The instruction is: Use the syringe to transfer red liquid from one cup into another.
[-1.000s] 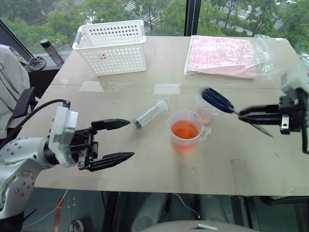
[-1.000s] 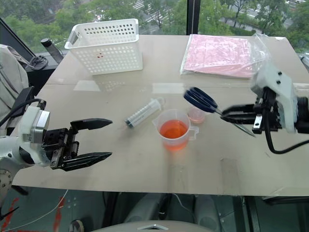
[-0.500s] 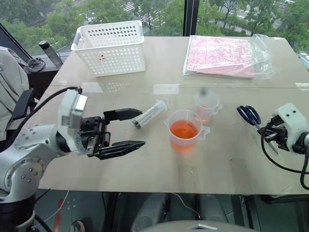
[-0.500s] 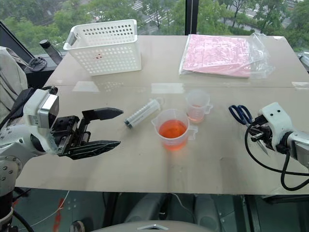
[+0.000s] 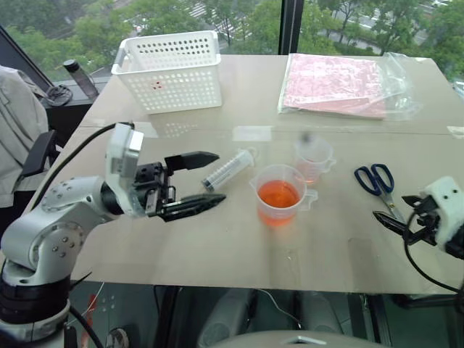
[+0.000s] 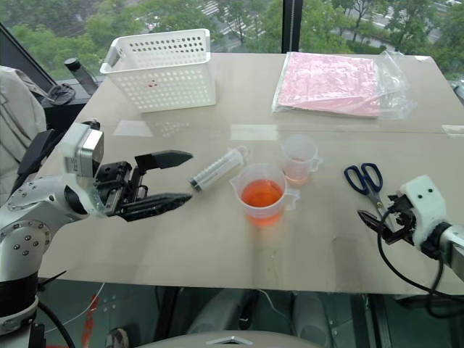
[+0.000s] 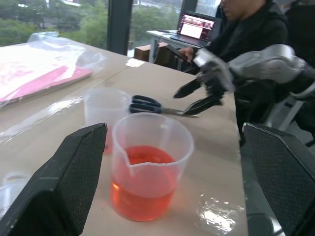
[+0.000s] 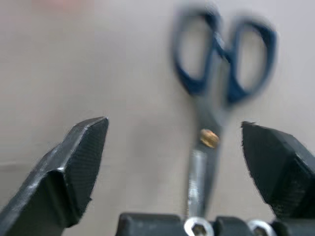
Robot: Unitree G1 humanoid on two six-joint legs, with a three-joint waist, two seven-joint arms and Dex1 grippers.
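The syringe (image 5: 228, 169) lies flat on the table, left of the larger cup (image 5: 279, 194), which holds red liquid (image 5: 278, 194). The smaller cup (image 5: 313, 158) stands just behind it with a thin pinkish layer at its bottom. My left gripper (image 5: 218, 178) is open and level. Its fingertips are just short of the syringe's tip end and point toward the larger cup (image 7: 147, 167). My right gripper (image 6: 371, 220) is open low at the table's right edge. The blue-handled scissors (image 8: 216, 98) lie flat on the table just past its fingertips.
A white perforated basket (image 5: 169, 69) stands at the back left. A clear bag with pink sheets (image 5: 341, 83) lies at the back right. The scissors (image 5: 377, 183) lie right of the cups. A seated person (image 7: 246, 29) is beyond the table's right end.
My right gripper carried the scissors down and to the right, laid them on the table and opened. My left gripper advanced toward the syringe, still open.
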